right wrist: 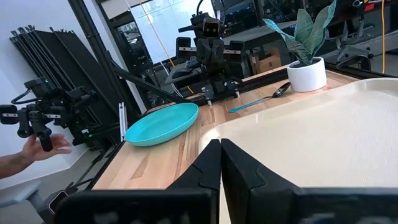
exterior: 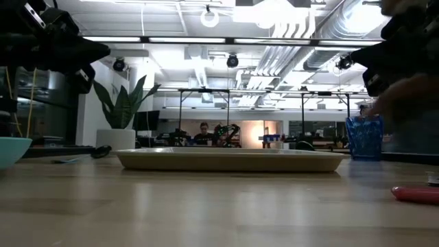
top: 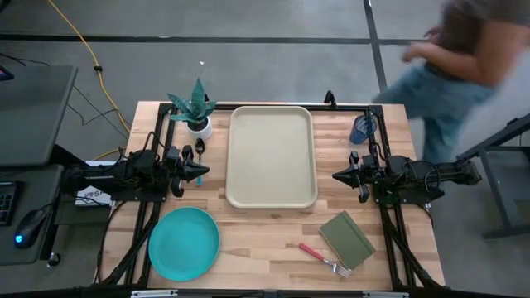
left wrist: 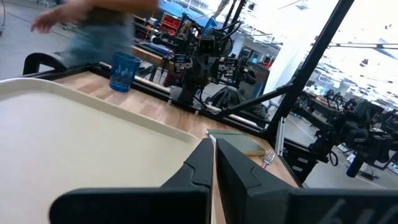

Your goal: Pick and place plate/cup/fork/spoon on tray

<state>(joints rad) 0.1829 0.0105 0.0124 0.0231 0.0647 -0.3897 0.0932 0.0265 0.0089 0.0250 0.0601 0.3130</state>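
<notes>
The beige tray (top: 272,157) lies at the table's middle. The teal plate (top: 184,243) rests flat near the front left. A blue cup (top: 362,129) stands upright at the far right, beside the tray. The red-handled fork (top: 325,257) lies near the front edge, and the blue-handled spoon (right wrist: 258,101) lies left of the tray. My left gripper (top: 203,170) hovers shut at the tray's left side, above the spoon. My right gripper (top: 338,175) hovers shut at the tray's right side. Both point level toward the tray and hold nothing.
A potted plant (top: 197,112) stands at the far left by the spoon. An olive notebook (top: 347,239) lies at the front right beside the fork. A person (top: 451,66) walks past the table's far right corner.
</notes>
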